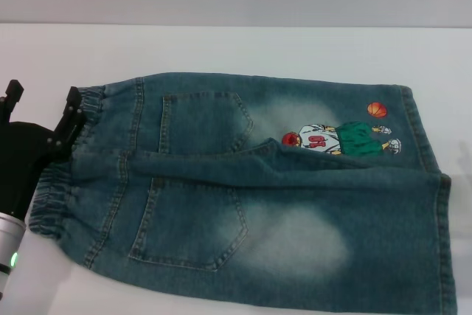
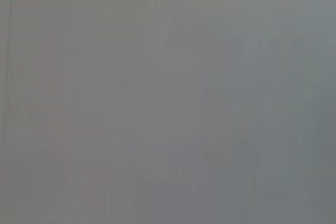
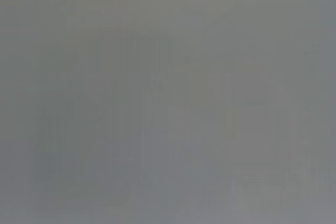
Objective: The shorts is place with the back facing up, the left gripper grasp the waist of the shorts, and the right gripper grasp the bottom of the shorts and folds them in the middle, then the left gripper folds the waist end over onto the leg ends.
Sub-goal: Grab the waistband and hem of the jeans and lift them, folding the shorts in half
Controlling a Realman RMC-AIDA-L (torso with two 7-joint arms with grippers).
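Inspecting the scene: we find the denim shorts [image 1: 251, 197] spread flat on the white table [image 1: 236, 49], back side up.
Shorts position: they fill most of the head view, waist toward the robot's left, legs toward its right.
Waist [image 1: 70, 164]: we note the gathered elastic band running along the left end, puckered in small pleats.
Back pockets: we count two patch pockets, the far pocket [image 1: 203, 123] and the near pocket [image 1: 192, 223], both facing up.
Leg ends [image 1: 442, 241]: the straight stitched hems lie at the right end; the near leg's hem reaches farther right than the far leg's hem.
Centre seam: we see a raised fold of denim between the two legs, partly covering the print.
Print: a cartoon basketball player [image 1: 343, 139] sits on the far leg near its hem, with an orange ball [image 1: 377, 109] just beside it.
Left gripper [image 1: 43, 101]: we find it at the waist's far corner, prongs spread apart, one prong above the band, nothing clamped between them.
Right gripper: we see no part of it.
Wrist views: both show plain grey only.
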